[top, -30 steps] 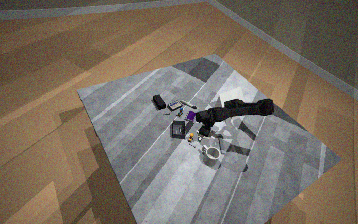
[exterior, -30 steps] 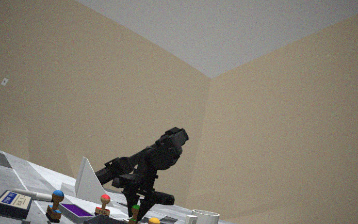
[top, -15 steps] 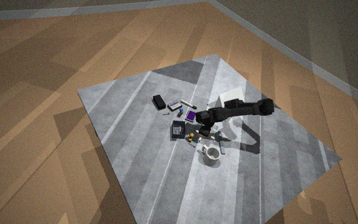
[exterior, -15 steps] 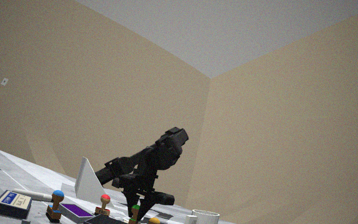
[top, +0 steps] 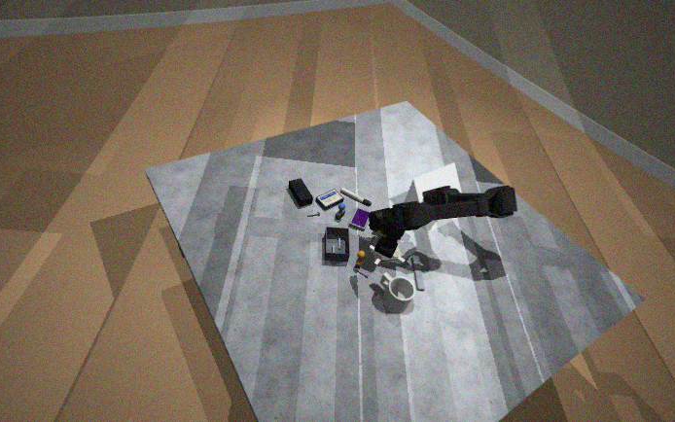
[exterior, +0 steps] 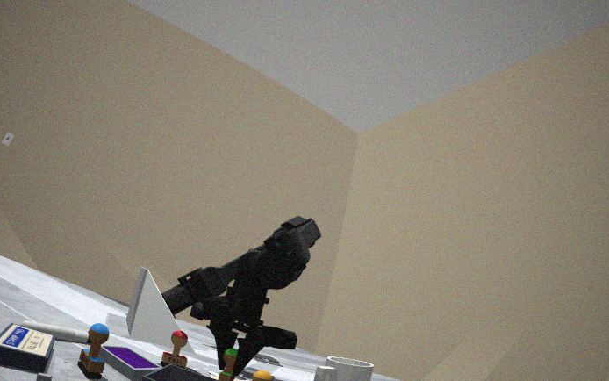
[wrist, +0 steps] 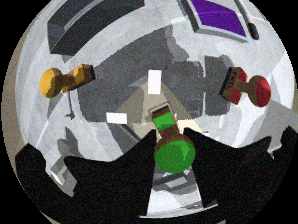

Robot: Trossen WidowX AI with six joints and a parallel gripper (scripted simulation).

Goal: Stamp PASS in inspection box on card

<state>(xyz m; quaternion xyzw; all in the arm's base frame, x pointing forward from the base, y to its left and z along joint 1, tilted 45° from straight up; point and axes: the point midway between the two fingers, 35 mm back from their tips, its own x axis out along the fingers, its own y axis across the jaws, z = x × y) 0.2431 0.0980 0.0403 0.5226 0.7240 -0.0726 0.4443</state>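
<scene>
My gripper (exterior: pixel 229 370) (wrist: pixel 170 132) is shut on the handle of the green-topped stamp (exterior: pixel 230 353) (wrist: pixel 175 155), its base pointing down over the cream card (wrist: pixel 143 109). I cannot tell whether the base touches the card. The inspection box and any print are not visible, and the stamp's label cannot be read. The open purple ink pad (top: pixel 360 218) (exterior: pixel 132 358) (wrist: pixel 217 17) lies beyond the card. A red-topped stamp (exterior: pixel 175 358) (wrist: pixel 259 91) marked FAIL stands to one side, an orange-topped stamp (top: pixel 360 255) (wrist: pixel 51 82) to the other.
A dark tray (top: pixel 328 254) (wrist: pixel 95 21) sits beside the purple pad. A white mug (top: pixel 401 298) (exterior: pixel 352 370) and a hex key (top: pixel 418 277) are near the gripper. Farther off are a blue-topped stamp (top: pixel 340 208) (exterior: pixel 97 334), a labelled pad tin (top: pixel 329 198), a marker (top: pixel 353 195) and a black block (top: pixel 300 192).
</scene>
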